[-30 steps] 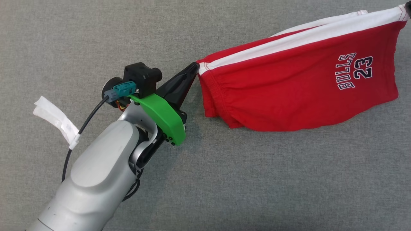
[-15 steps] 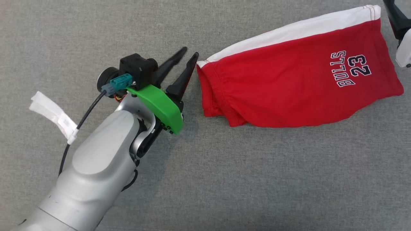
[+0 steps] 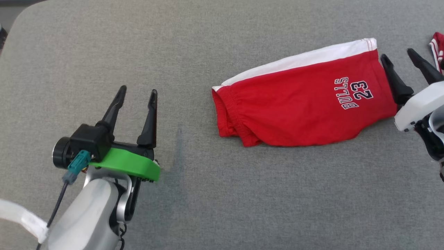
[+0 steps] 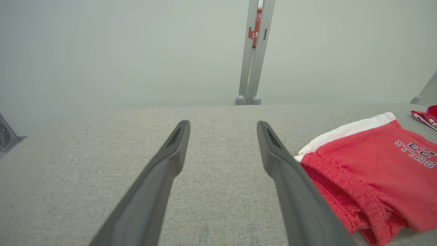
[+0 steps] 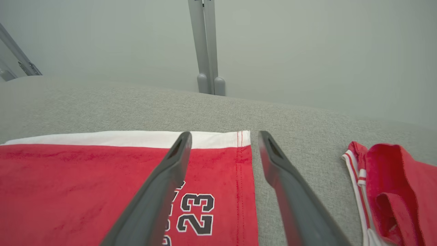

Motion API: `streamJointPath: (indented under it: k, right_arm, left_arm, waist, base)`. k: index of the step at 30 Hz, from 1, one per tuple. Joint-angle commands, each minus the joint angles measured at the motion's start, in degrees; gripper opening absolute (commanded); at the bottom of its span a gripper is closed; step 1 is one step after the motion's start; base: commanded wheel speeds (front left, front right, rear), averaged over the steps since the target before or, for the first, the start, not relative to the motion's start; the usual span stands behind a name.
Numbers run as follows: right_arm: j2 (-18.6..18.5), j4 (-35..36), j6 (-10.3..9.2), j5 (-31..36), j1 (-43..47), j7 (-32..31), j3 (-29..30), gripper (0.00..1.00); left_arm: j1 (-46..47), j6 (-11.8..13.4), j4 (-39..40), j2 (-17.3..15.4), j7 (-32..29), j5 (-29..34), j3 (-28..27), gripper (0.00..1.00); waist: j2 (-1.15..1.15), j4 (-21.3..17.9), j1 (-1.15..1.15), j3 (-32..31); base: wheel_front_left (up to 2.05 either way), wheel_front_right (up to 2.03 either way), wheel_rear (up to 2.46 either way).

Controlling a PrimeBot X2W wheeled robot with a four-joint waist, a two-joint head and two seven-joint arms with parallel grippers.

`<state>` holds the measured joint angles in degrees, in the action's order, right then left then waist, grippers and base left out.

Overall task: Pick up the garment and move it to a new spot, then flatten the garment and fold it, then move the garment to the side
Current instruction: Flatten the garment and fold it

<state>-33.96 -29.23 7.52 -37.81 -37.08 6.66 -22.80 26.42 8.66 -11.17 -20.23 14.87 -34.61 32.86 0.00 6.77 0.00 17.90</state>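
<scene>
The garment (image 3: 298,104) is a pair of red shorts with a white side stripe and "BULLS 23" print, lying folded on the grey table (image 3: 222,194). My left gripper (image 3: 137,91) stands open well to the left of its waistband, empty. My right gripper (image 3: 398,56) is open just beyond the shorts' hem at the right, holding nothing. The left wrist view has the waistband end of the garment (image 4: 368,171) to the right of the open left gripper (image 4: 223,125). In the right wrist view, the hem of the garment (image 5: 222,177) lies under and between the spread right gripper (image 5: 224,136).
A second red garment with white trim (image 3: 437,45) lies at the table's right edge, also seen as a red bundle (image 5: 396,191). A grey post (image 5: 206,48) stands behind the table's far edge. The table's rounded left corner (image 3: 20,21) shows at the top left.
Both grippers opened and let go of the shorts, which dropped flat onto the table. The left arm drew back to the left, away from the waistband. The camera view has shifted too.
</scene>
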Motion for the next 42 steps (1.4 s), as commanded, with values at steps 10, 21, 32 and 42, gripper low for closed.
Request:
streamJointPath:
  k: [10,21,32,42]
  right_arm:
    - [3.33,-17.71,-0.04,6.33,1.0,-4.94,10.96,1.0]
    - [4.79,-32.24,-0.04,12.01,-1.73,-11.61,13.48,1.0]
    - [5.05,-32.46,-0.04,12.45,-0.72,-12.99,9.43,0.0]
    - [-1.66,-27.41,-0.08,16.77,-2.89,-11.13,7.26,0.0]
  left_arm:
    - [-16.28,-1.62,11.34,8.65,0.3,13.21,-6.53,1.0]
    - [-20.63,-6.31,12.11,14.93,0.25,20.11,-5.97,1.0]
    - [-21.75,-8.62,11.28,16.36,0.25,22.64,-8.46,1.0]
    - [-22.96,-9.4,10.35,16.77,0.25,23.55,-9.78,1.0]
  waist:
    - [0.0,8.21,0.0,-2.74]
    - [0.0,13.73,0.0,-1.59]
    - [0.0,10.21,0.0,-3.3]
    - [0.0,4.24,0.0,-7.11]
  base:
    - [0.0,0.0,0.0]
    - [0.0,0.0,0.0]
    - [0.0,0.0,0.0]
    - [0.0,0.0,0.0]
